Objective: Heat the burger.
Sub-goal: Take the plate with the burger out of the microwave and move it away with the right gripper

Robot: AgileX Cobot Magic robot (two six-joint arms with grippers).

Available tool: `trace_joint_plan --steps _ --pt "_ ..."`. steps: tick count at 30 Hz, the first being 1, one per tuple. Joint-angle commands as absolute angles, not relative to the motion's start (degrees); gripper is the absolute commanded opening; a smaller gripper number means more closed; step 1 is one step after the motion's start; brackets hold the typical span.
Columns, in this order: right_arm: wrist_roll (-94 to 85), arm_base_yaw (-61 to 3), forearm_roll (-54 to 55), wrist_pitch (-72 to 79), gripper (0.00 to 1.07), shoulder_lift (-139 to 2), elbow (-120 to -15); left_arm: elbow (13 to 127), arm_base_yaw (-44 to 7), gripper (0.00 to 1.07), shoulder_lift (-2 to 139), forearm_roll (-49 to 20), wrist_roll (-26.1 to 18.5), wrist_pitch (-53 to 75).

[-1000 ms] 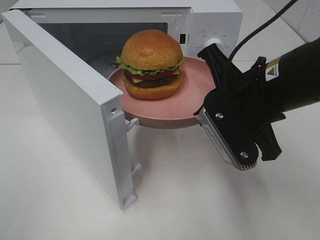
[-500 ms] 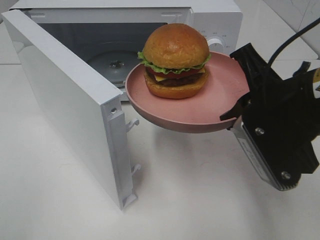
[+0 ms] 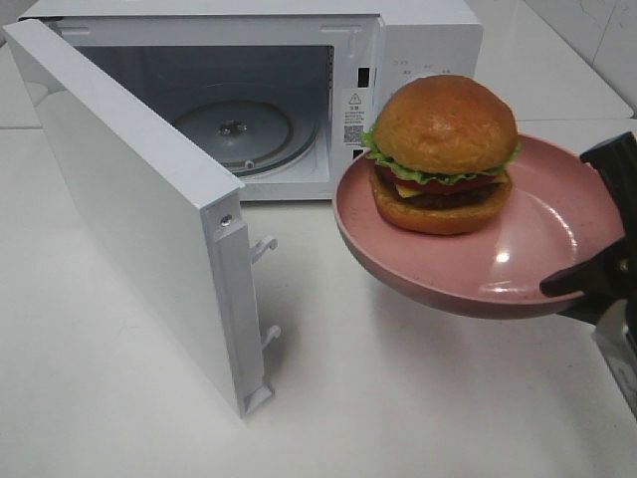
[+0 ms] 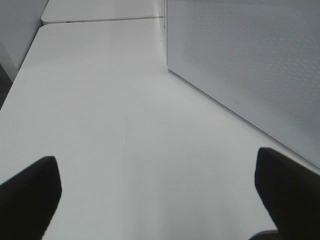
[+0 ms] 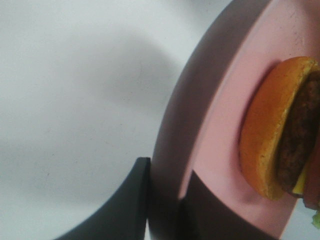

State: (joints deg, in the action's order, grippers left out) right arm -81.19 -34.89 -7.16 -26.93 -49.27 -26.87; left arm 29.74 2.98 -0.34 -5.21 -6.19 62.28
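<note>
Right gripper [image 3: 597, 289]: I see it clamped on the pink plate [image 3: 557, 214] rim.
Burger [image 3: 443, 154]: probably centred on the plate, on the microwave [image 3: 418, 40] side of my gripper.
Left gripper [image 4: 160, 192]: spread wide, empty.

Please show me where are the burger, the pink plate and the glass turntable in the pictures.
burger [image 3: 445, 124]: exterior high view, on the top bun's dome.
pink plate [image 3: 557, 224]: exterior high view, on the bare inner surface, right of the burger.
glass turntable [image 3: 234, 129]: exterior high view, near its centre hub, inside the open microwave.
</note>
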Motion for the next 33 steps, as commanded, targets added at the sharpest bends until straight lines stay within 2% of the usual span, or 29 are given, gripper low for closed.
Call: trace_joint_plan --steps 1,12,24,33 --pt "-78.32 -34.89 -9.57 -25.15 0.0 -45.95 -26.47 29.62 2.92 0.98 -1.2 -5.44 -5.96 61.59" --pt "-74.66 -34.89 -11.52 -32.2 0.0 -38.39 -24.18 29.62 2.92 0.98 -1.2 -5.44 -5.96 61.59" --pt "-53.74 -34.89 -27.39 -35.92 0.0 -37.99 -24.24 29.62 2.92 0.98 -1.2 -5.44 -5.96 61.59" --pt "-39.13 -34.89 -35.07 -41.54 0.0 -37.99 -24.24 29.62 2.92 0.98 -1.2 -5.44 -5.96 61.59"
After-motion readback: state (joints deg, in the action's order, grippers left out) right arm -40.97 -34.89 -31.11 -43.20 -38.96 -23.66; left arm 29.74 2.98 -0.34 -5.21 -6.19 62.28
